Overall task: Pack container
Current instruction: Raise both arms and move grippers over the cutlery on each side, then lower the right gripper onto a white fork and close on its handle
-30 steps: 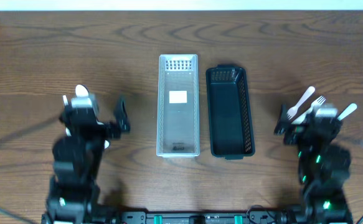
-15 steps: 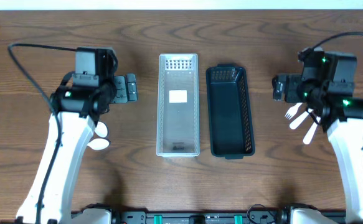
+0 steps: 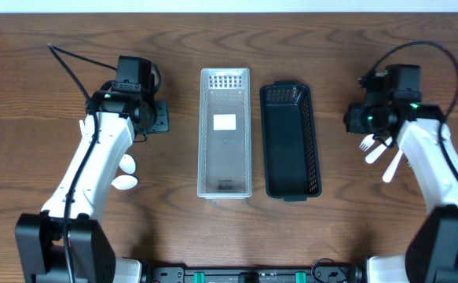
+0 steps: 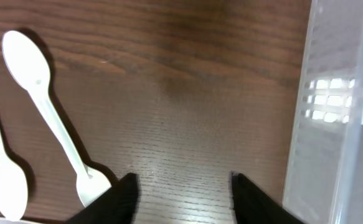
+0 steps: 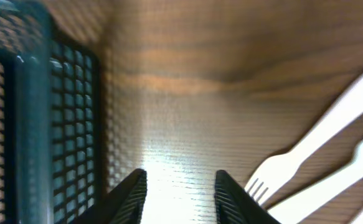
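Observation:
A clear plastic container (image 3: 225, 134) and a black mesh container (image 3: 290, 141) stand side by side mid-table, both with nothing in them. Three white spoons (image 3: 125, 172) lie left of them, also in the left wrist view as spoons (image 4: 44, 112). White forks (image 3: 374, 146) lie to the right, and the right wrist view shows the forks (image 5: 312, 155). My left gripper (image 3: 163, 118) (image 4: 182, 186) hovers open over bare wood between the spoons and the clear container (image 4: 337, 112). My right gripper (image 3: 349, 120) (image 5: 181, 186) stands open over wood between the black container (image 5: 38, 112) and the forks.
Both arms reach in from the front edge, elbows out to the sides. A black cable (image 3: 71, 71) trails behind the left arm, another cable (image 3: 441, 55) loops over the right arm. The wooden table (image 3: 229, 39) stretches behind the containers.
Both arms lowered their grippers beside the containers. Both pairs of jaws have narrowed since half a second ago, holding nothing.

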Motion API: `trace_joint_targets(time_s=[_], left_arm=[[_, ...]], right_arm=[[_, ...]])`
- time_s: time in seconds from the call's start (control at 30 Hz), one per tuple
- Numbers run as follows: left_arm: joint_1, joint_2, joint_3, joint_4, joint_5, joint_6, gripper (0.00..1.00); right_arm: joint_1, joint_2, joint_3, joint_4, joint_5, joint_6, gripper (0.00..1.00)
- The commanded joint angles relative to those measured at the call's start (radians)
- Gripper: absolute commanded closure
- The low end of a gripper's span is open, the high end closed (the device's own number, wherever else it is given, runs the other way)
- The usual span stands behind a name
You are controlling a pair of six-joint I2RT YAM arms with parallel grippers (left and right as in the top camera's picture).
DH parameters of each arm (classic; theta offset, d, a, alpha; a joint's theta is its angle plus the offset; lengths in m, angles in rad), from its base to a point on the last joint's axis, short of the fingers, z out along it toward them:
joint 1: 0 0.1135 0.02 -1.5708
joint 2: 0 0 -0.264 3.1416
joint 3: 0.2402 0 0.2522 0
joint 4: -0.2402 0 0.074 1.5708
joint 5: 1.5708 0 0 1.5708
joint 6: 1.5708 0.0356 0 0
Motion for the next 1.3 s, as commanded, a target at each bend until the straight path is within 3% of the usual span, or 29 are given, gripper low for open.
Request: trace_joint_targets(time_s=[0.0,0.2,0.33,0.7,1.0,1.27], left_arm=[[-0.003,0.032,0.020,-0.007,-0.004,-0.040,0.59],[-0.003,0.093,0.020,-0.006,-0.004,-0.093,0.67],[-0.003,0.146,0.020,-0.010,0.026,-0.089,0.87],[-0.081,0.231,0.020,-0.010,0.172,-0.087,0.91],[-0.215,0.231,0.020,-0.009,0.177,-0.087,0.91],[-0.209,0.231,0.020,-0.006,0.171,-0.070,0.91]], right_arm=[[0.037,0.055,0.018,0.003,-0.009,0.007,0.63],[0.101,0.133,0.018,0.014,-0.009,0.006,0.63],[0.144,0.153,0.018,0.018,-0.009,0.006,0.61],[0.191,0.154,0.018,0.022,-0.009,0.006,0.59],[0.191,0.154,0.018,0.022,-0.010,0.018,0.58],[0.191,0.154,0.018,0.023,-0.051,0.071,0.57]])
